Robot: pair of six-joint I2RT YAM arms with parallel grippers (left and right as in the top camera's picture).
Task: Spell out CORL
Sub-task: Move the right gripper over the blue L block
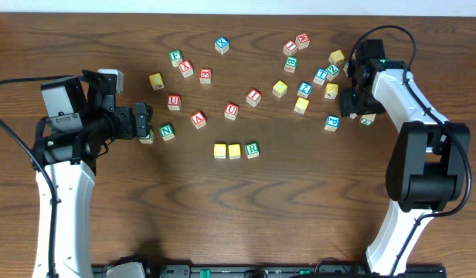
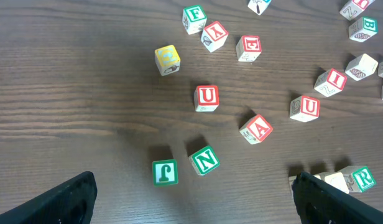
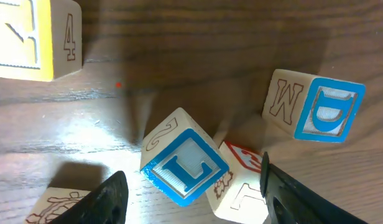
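Note:
Two yellow cubes and the green R cube lie in a row at the table's centre. The R cube also shows at the lower right of the left wrist view. The blue L cube lies tilted between the fingers of my right gripper, which is open. Its left finger stands clear of the cube; its right finger is against a red-edged cube beside it. From overhead the right gripper hides the L cube. My left gripper is open and empty, high above the table and well short of a green J cube.
A blue D cube lies right of the L, a yellow cube at upper left. A green N cube sits beside the J. Red U, A and several other letter cubes are scattered across the far half of the table.

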